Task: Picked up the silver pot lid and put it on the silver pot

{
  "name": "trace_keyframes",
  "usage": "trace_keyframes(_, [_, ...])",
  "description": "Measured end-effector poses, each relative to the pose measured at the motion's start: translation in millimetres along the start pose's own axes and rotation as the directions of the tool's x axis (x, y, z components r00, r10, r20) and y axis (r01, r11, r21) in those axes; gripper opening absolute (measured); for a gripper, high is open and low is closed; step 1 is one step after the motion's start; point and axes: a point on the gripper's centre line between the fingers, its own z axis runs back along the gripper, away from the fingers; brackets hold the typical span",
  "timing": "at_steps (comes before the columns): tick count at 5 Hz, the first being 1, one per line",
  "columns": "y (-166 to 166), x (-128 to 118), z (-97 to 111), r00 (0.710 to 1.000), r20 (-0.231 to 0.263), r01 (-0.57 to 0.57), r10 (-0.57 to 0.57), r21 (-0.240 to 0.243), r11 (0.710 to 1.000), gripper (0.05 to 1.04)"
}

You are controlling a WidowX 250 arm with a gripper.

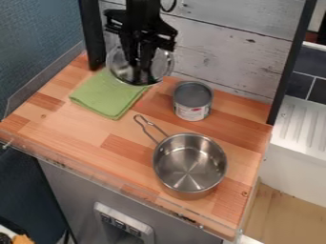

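Silver metal pot [189, 167] nearest, open on brown wooden surface [96, 131]; round, silver-rimmed lid [163, 66] by folded green cloth [107, 97], black fingers [132, 53] apparently clamped on it: best carried above silver metal pot, levelled, centred, lowered gently.

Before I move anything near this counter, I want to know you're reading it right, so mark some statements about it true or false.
1. The gripper has its jaws closed on the lid. True.
2. The lid already sits on the pot. False: the pot is uncovered, and the lid is held up away from it.
3. The can lies on its side. False: it stands upright.
4. The pot's handle points toward the back of the counter. True.
5. The can stands on the green cloth. False: it stands beside it, on the wood.
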Motion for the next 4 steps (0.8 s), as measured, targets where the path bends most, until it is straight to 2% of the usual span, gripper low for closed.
trace_keyframes(1, [-46.1,-17.5,6.3,0.997,0.008,0.071,-0.07,-0.061,0.996,0.284])
trace_keyframes(2, [-87.0,-36.5,4.1,0.988,0.001,0.151,-0.152,-0.104,0.983,0.284])
trace_keyframes(4, [-131.0,-63.4,-0.1,0.97,-0.02,0.238,-0.243,-0.142,0.961,0.284])
